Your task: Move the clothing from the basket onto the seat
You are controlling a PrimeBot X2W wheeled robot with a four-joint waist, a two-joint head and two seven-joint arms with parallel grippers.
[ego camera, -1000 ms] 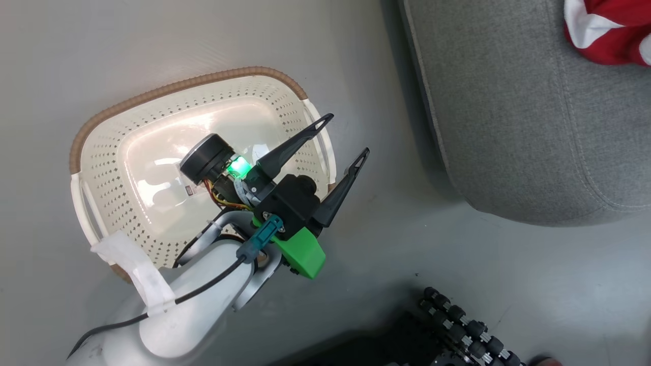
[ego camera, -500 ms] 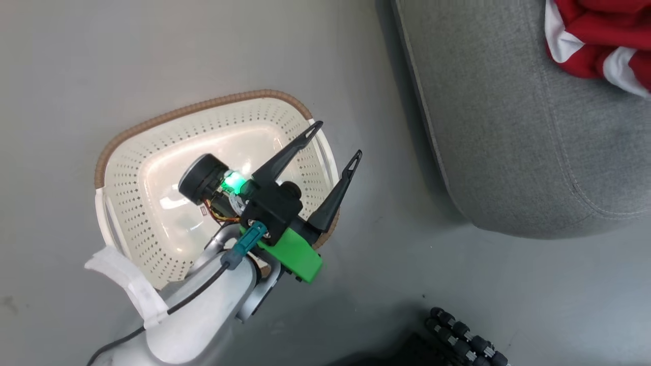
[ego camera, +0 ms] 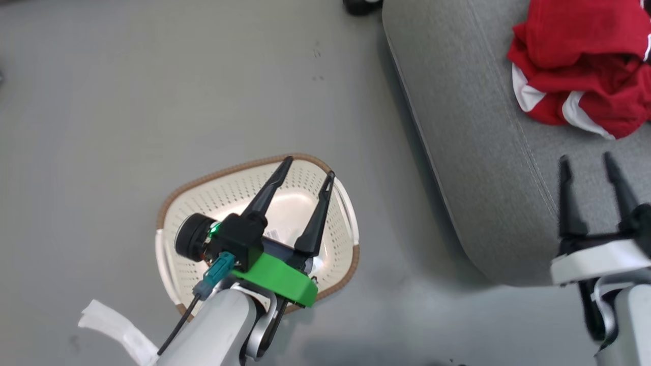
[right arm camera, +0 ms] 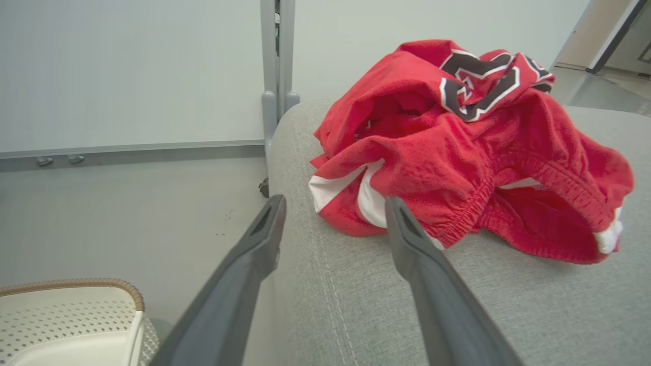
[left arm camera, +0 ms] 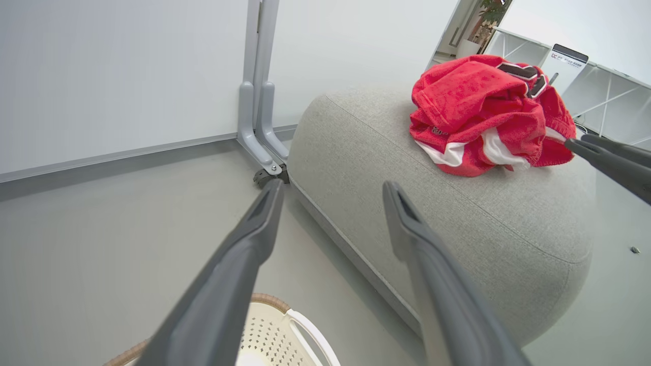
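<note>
On the seat [ego camera: 473, 152], well back from its rounded front edge, the clothing [ego camera: 574, 76] is lying in a crumpled heap. Bare grey floor [ego camera: 152, 76] is stretching wide around the basket [ego camera: 213, 179], which is standing apart from the seat, with an open strip of floor between them. The left gripper [ego camera: 311, 166] is hovering over the basket, its fingers spread wide, holding nothing and pointing up the head view. The right gripper [ego camera: 585, 157] is hanging over the seat's near edge, its jaws likewise wide and empty and its fingertips near the garment. A dark-and-white emblem [right arm camera: 478, 76] is showing on the red cloth, its characters too folded to read. Beyond the seat, a dark-topped sign [left arm camera: 568, 56] is carrying writing too small to read.
</note>
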